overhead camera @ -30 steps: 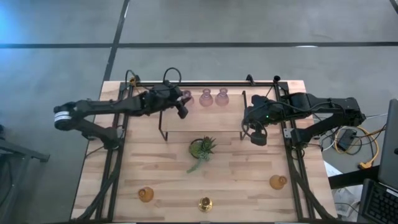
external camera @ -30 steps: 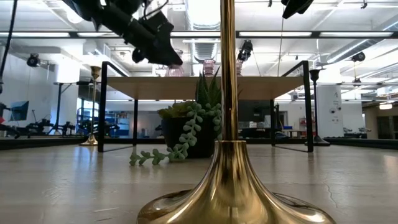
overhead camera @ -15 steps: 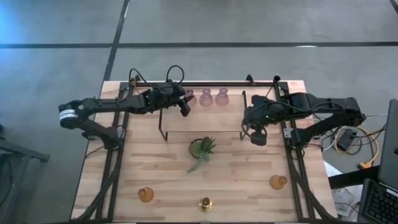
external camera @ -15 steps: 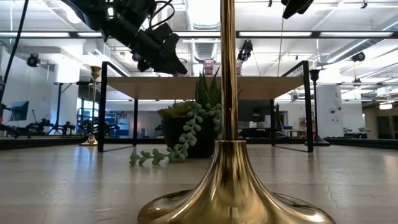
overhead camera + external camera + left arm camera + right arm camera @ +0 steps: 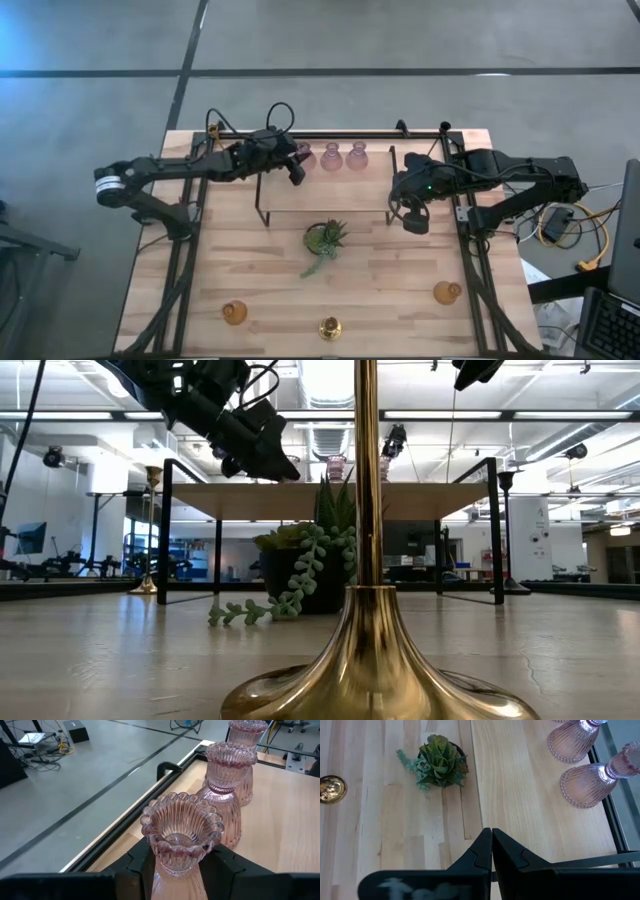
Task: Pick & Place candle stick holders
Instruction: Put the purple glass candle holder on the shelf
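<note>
high: left gripper at shelf far-left corner by two pink holders; right gripper over shelf's right edge | low: brass holder at tabletop near edge | left wrist: jaws grip third pink holder | right wrist: jaws closed, empty, above shelf's front edge near its right end

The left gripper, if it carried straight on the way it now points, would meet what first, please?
The left gripper, shut on a pink holder, points along the shelf's back row; the second pink holder looks first in line, though depth is unclear.
</note>
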`<state>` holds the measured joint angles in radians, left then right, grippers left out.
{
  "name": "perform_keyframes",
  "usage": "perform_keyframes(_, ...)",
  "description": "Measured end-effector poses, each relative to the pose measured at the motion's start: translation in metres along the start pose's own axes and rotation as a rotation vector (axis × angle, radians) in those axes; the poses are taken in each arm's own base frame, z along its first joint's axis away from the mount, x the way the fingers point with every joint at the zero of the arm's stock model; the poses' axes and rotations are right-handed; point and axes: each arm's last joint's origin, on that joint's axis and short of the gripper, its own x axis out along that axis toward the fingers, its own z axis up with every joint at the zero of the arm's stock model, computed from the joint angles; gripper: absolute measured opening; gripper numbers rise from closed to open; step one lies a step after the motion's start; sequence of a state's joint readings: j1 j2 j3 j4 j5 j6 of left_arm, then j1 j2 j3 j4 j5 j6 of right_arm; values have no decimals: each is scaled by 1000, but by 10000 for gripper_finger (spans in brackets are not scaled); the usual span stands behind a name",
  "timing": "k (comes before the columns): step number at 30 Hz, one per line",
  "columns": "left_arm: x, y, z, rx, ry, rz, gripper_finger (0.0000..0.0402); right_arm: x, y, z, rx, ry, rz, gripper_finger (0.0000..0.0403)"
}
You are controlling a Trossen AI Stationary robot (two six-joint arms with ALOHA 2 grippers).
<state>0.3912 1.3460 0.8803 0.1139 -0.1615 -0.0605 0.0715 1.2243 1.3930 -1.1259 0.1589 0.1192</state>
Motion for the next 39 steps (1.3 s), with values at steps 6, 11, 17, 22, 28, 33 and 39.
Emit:
perform_keyframes(6, 0, 0, 0, 0, -1, -5, 125, 0, 0, 0, 1, -1, 0, 8)
perform_keyframes(11, 0, 0, 0, -1, 0, -5, 128, 0, 0, 0, 1, -1, 0, 8)
perform_keyframes(17, 0, 0, 0, -1, 1, -31, 133, 0, 0, 0, 1, -1, 0, 8)
perform_keyframes(22, 0, 0, 0, 2, -1, -39, 138, 0, 0, 0, 1, -1, 0, 8)
perform_keyframes(28, 0, 1, 0, 8, -3, -38, 142, 0, 0, 0, 2, -1, 0, 8)
perform_keyframes(33, 0, 1, 0, 14, -3, -37, 144, 0, 0, 0, 4, -1, 0, 8)
perform_keyframes(39, 0, 1, 0, 20, -3, -35, 153, 0, 0, 0, 4, -1, 1, 8)
